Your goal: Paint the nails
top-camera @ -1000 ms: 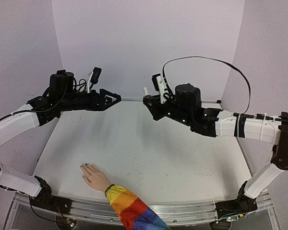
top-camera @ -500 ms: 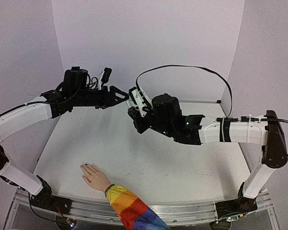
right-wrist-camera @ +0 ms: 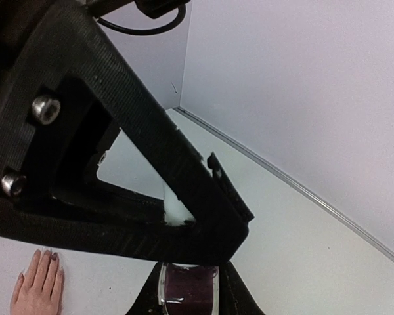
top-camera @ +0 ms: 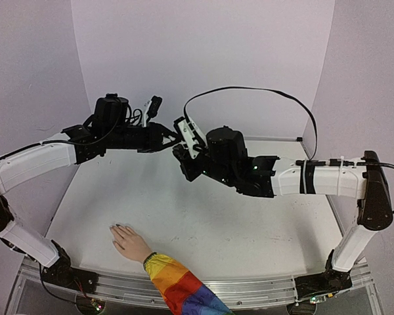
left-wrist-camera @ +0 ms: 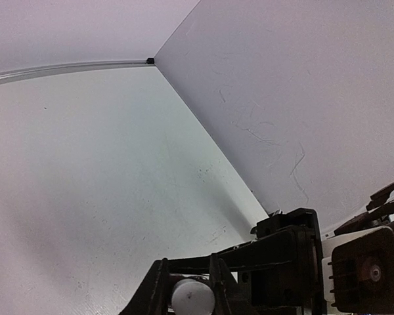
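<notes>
Seemingly, uncapping is under way: the left gripper [top-camera: 174, 139] is pinching the white cap [left-wrist-camera: 192, 296] and the right gripper [top-camera: 182, 151] is clamping the bottle [right-wrist-camera: 187, 290]. The next move is calling for a steady twist apart. The nails [top-camera: 118, 227] are resting on the table [top-camera: 249, 223], near-left.

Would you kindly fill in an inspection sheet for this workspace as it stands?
Surface: white table, faint scuffs.
Job's things: hand lying flat near the front edge, rainbow sleeve; nails, some look dark; dark bottle with white cap.
Clutter: nothing seen.
Pincers: right pincer shut on the dark bottle; left pincer shut on the white cap; both raised above the table.
Cables: black cable loops above the right arm.
Surroundings: plain pale walls.
</notes>
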Motion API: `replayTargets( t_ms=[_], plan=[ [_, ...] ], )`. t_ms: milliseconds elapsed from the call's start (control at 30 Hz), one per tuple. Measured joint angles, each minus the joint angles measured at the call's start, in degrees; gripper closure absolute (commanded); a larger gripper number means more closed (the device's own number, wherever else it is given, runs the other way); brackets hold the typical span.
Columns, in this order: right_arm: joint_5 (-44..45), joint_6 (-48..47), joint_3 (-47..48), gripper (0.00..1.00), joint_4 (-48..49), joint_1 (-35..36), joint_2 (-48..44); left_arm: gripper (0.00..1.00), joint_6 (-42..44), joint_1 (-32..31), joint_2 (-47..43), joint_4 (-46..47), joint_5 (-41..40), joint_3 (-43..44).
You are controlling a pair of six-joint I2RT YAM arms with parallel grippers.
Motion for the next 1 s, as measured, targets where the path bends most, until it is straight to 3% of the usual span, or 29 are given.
replayTargets(
  t_ms=[333, 433, 533, 700, 867, 933, 1000],
  plan=[
    [-0.9, 0.9, 0.0, 1.00, -0.3, -0.2, 0.0, 0.95, 3.7, -1.2, 0.3, 0.2, -0.8, -0.1],
    [-5.8, 2.3, -0.2, 1.00, -0.9, -1.8, -0.6, 0.95, 5.0, -1.0, 0.1, 3.1, 0.8, -1.9],
    [-18.4, 5.0, -1.5, 1.00, -1.9, -5.3, -2.8, 0.96, 6.4, -0.5, -0.6, 8.7, 5.9, -4.8],
    [-45.9, 10.7, -2.6, 1.00, -1.4, -10.7, -6.5, 0.99, 9.4, 0.4, -0.8, 16.9, 20.9, -5.6],
    [-65.9, 19.1, -3.4, 1.00, 5.0, -11.3, -7.4, 0.98, 13.4, 0.0, -2.1, 22.6, 36.8, -5.5],
    [-69.4, 21.2, -4.2, 1.00, 7.6, -10.8, -7.5, 0.92, 14.6, -0.7, -2.2, 23.6, 40.7, -5.2],
    [-71.1, 22.6, -5.1, 1.00, 9.6, -10.5, -7.5, 0.75, 15.2, -1.0, -2.2, 24.0, 42.6, -5.2]
  ],
)
